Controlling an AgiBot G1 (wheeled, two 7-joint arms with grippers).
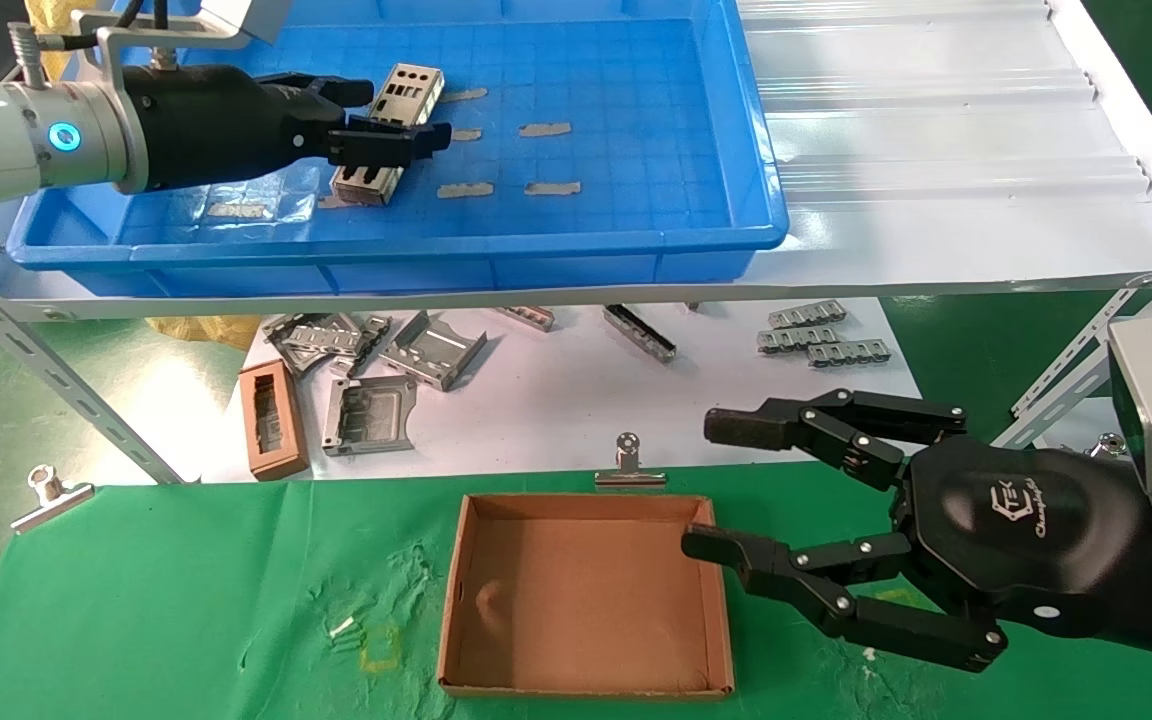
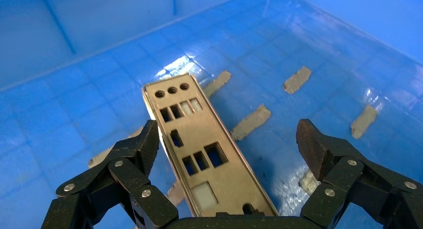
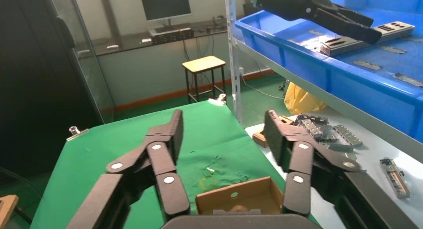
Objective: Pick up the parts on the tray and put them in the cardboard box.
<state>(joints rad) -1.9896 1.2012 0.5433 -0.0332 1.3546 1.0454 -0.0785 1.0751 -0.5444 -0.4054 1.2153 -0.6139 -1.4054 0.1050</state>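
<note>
The blue tray (image 1: 636, 120) stands on the upper shelf. A silver-grey punched plate (image 1: 414, 88) lies slanted on a small stack of parts (image 1: 366, 185) in the tray's left half. My left gripper (image 1: 406, 112) is open, low in the tray, with its jaws either side of the top plate (image 2: 199, 154). In the left wrist view (image 2: 229, 136) one finger (image 2: 147, 141) is at the plate's edge and the other stands well clear. The cardboard box (image 1: 586, 600) lies empty on the green cloth. My right gripper (image 1: 711, 487) is open and empty beside the box's right wall.
Bent brackets (image 1: 416, 350), slotted strips (image 1: 816, 335) and a brown frame piece (image 1: 271, 420) lie on white paper under the shelf. Binder clips (image 1: 626, 465) (image 1: 51, 495) hold the green cloth. Beige tape scraps (image 1: 546, 130) dot the tray floor.
</note>
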